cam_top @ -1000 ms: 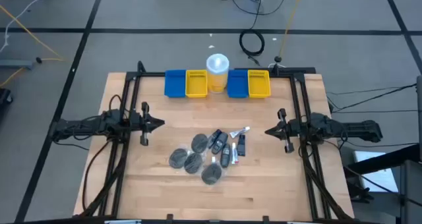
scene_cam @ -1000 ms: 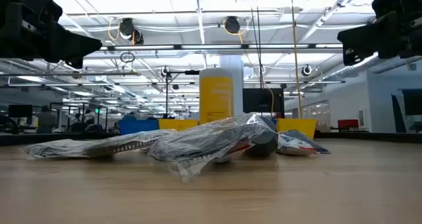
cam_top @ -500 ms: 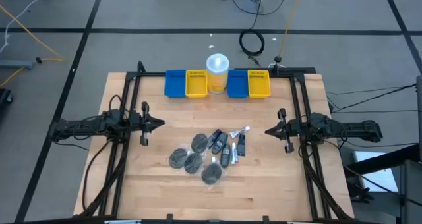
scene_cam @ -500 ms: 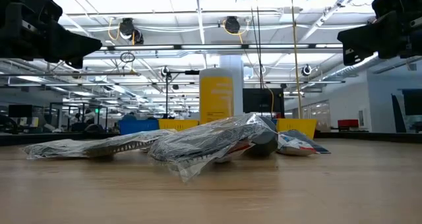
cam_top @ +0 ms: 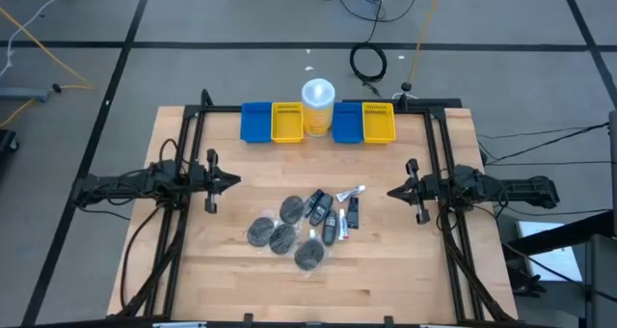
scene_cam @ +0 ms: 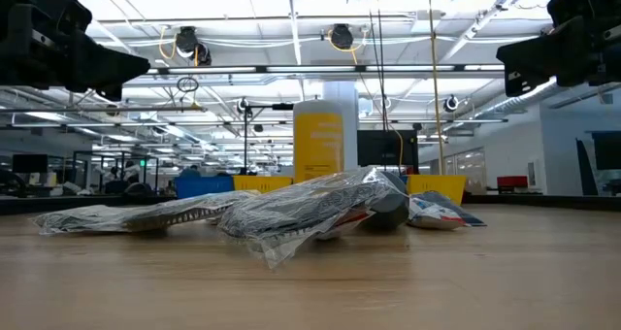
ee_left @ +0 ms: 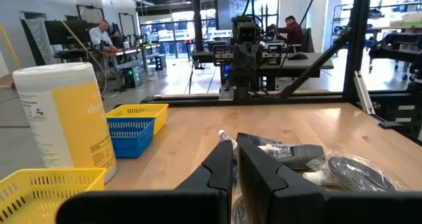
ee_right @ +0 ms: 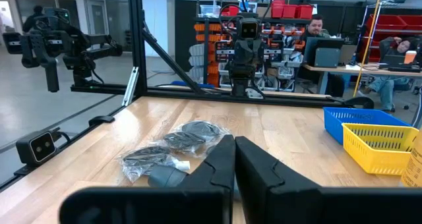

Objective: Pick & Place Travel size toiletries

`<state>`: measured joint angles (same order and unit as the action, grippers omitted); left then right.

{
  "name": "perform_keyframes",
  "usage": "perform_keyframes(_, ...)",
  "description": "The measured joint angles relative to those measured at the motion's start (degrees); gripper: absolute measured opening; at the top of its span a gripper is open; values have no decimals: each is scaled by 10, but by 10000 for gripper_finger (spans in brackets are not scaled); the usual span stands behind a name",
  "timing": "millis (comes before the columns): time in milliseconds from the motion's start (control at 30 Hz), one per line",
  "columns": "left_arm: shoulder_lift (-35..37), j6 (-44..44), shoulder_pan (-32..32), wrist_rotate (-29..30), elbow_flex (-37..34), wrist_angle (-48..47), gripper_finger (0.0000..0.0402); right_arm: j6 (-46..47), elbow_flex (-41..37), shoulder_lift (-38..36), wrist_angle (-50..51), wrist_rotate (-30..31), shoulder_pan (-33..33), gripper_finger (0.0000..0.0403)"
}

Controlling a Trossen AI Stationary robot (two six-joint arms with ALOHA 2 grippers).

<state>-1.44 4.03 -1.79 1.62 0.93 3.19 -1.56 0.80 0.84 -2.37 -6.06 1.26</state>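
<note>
The travel size toiletries lie in a loose cluster on the middle of the wooden table. Several dark grey discs in clear wrap point(cam_top: 280, 233) lie toward the near left, small dark bottles point(cam_top: 326, 222) beside them, and a white-silver tube point(cam_top: 351, 192) at the far right of the cluster. In the low view the wrapped pile point(scene_cam: 291, 209) rests flat on the tabletop. My left gripper point(cam_top: 231, 181) hovers left of the cluster, shut and empty; its fingers point(ee_left: 234, 163) point at the items. My right gripper point(cam_top: 393, 191) hovers to the right, also shut point(ee_right: 234, 157) and empty.
Along the far edge stand a blue bin point(cam_top: 255, 122), a yellow bin point(cam_top: 287, 122), a tall white-lidded yellow cup point(cam_top: 318, 104), another blue bin point(cam_top: 346, 122) and a yellow bin point(cam_top: 378, 122). Black frame rails point(cam_top: 183, 174) run along both table sides. Bare wood lies near the near edge point(cam_top: 308, 289).
</note>
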Motion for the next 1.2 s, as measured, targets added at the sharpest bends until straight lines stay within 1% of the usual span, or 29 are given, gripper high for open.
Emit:
perform_keyframes(467, 0, 0, 0, 0, 0, 0, 26, 0, 0, 0, -8, 0, 0, 4)
perform_keyframes(533, 0, 0, 0, 0, 0, 0, 26, 4, 0, 0, -24, -2, 0, 4)
perform_keyframes(700, 0, 0, 0, 0, 0, 0, 26, 58, 0, 8, -100, -3, 0, 4)
perform_keyframes(767, 0, 0, 0, 0, 0, 0, 26, 82, 0, 23, -132, -22, 2, 4)
perform_keyframes(867, 0, 0, 0, 0, 0, 0, 26, 98, 0, 70, -184, -46, 14, 5)
perform_keyframes(933, 0, 0, 0, 0, 0, 0, 26, 98, 0, 117, -216, -39, 28, 9)
perform_keyframes(1033, 0, 0, 0, 0, 0, 0, 26, 87, 0, 217, -281, 18, 53, 23)
perform_keyframes(1133, 0, 0, 0, 0, 0, 0, 26, 75, 10, 339, -357, 81, 78, 45)
perform_keyframes(1200, 0, 0, 0, 0, 0, 0, 26, 69, 32, 423, -375, 115, 90, 63)
